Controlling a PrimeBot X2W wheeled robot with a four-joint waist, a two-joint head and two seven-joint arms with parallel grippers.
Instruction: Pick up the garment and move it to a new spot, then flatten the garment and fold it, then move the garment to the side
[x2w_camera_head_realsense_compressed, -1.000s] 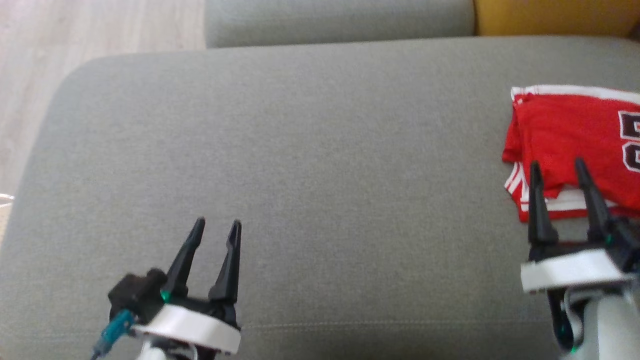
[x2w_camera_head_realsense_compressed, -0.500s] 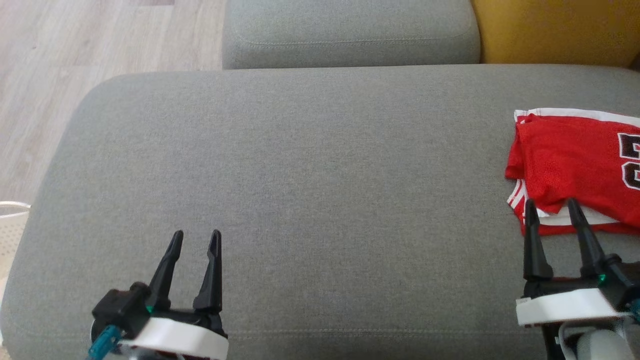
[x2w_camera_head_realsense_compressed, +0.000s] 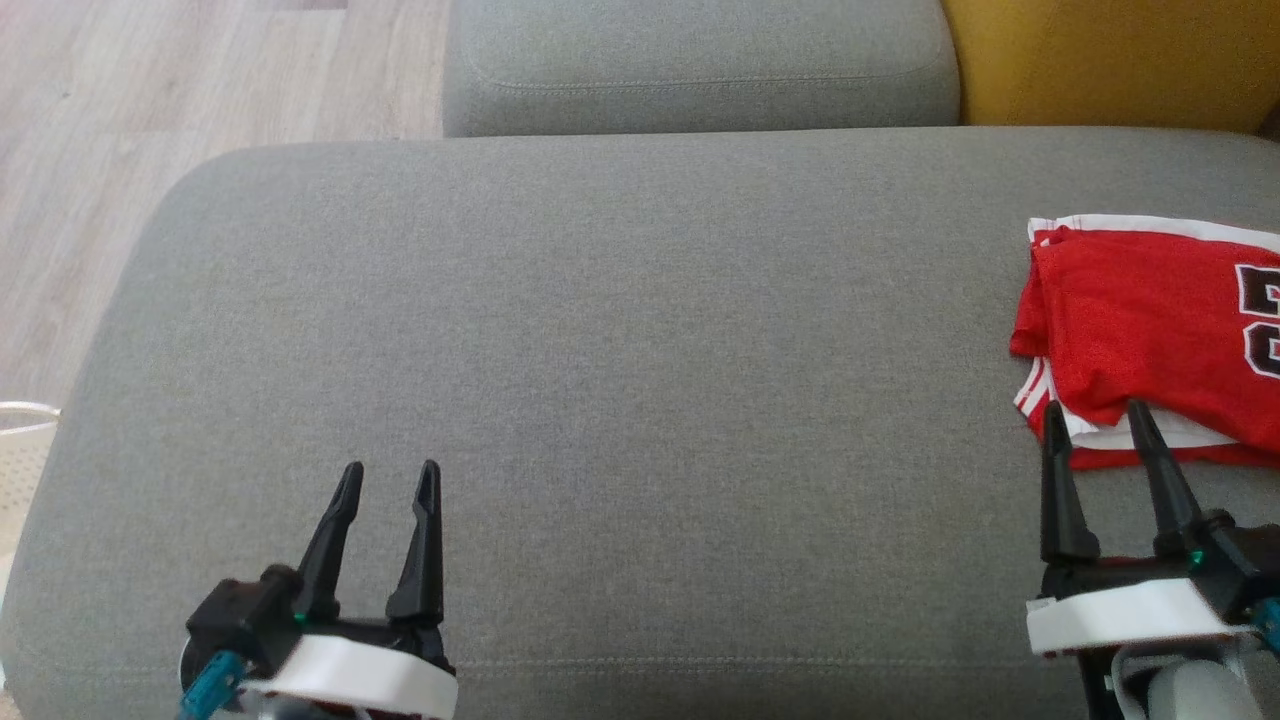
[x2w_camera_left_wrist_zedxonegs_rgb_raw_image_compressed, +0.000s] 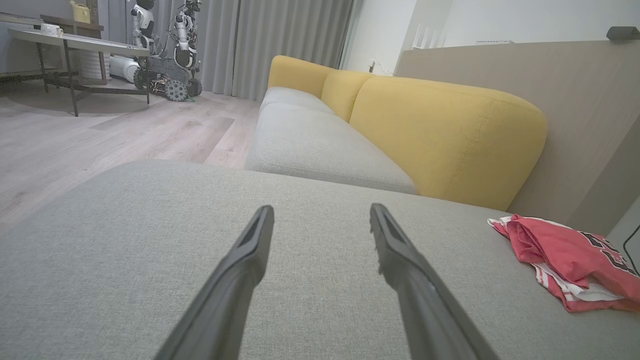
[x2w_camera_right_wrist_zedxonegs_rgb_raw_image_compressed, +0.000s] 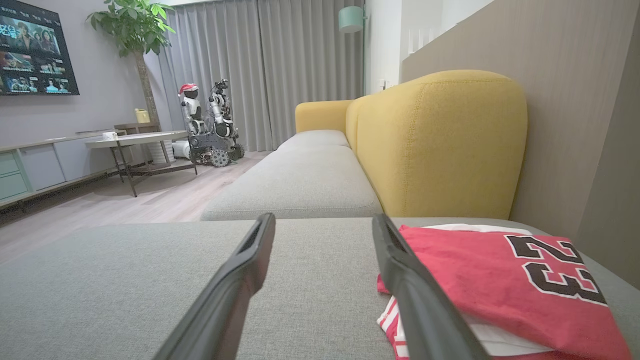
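Grey sofa (x2w_camera_head_realsense_compressed: 600, 350), folded jersey (x2w_camera_head_realsense_compressed: 1130, 320) at its right side.
Left gripper (x2w_camera_head_realsense_compressed: 391, 467) and right gripper (x2w_camera_head_realsense_compressed: 1092, 408) gape empty; the right should lift straight off, clear of the hem.

Left end effector (x2w_camera_head_realsense_compressed: 387, 480) open — right end effector (x2w_camera_head_realsense_compressed: 1095, 418) open, fingers forward.

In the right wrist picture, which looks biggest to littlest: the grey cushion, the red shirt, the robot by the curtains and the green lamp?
1. grey cushion
2. red shirt
3. robot by the curtains: it looks small because it is far away
4. green lamp
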